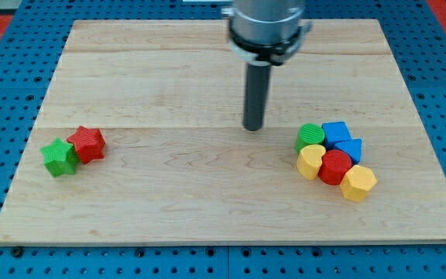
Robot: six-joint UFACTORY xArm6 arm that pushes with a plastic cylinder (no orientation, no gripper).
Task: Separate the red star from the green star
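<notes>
A red star (88,143) and a green star (59,157) lie touching each other near the view's left edge of the wooden board (207,201). The green star is to the lower left of the red one. My tip (253,127) stands on the board near its middle, far to the right of both stars and a little above their level. It touches no block.
A tight cluster sits at the view's right: a green block (310,136), a blue block (336,132), a second blue block (351,149), a yellow block (310,161), a red block (335,166) and a yellow hexagonal block (358,183).
</notes>
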